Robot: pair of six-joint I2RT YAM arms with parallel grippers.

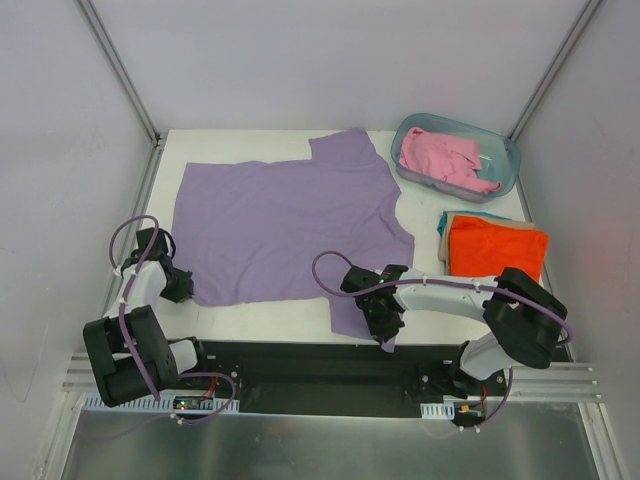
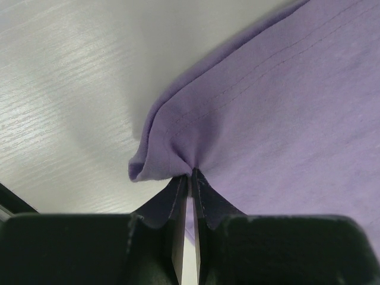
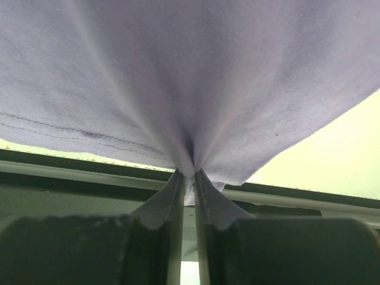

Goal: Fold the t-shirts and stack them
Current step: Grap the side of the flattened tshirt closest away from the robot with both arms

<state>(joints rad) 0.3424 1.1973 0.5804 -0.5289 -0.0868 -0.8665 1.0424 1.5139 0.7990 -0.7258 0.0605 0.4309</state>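
The lavender-purple t-shirt (image 1: 285,225) lies spread on the white table. My left gripper (image 1: 180,285) is shut on its near left hem corner (image 2: 172,154), pinching a fold of cloth. My right gripper (image 1: 385,322) is shut on the near right sleeve edge (image 3: 190,107), lifting the cloth a little by the table's front edge. The orange t-shirt (image 1: 497,248) lies folded at the right on top of a folded teal one (image 1: 470,216). The pink t-shirt (image 1: 445,157) lies crumpled in the tub.
A translucent blue-green plastic tub (image 1: 508,160) stands at the back right. The black mounting rail (image 1: 320,365) runs along the table's near edge, close under my right gripper. Grey walls enclose the table.
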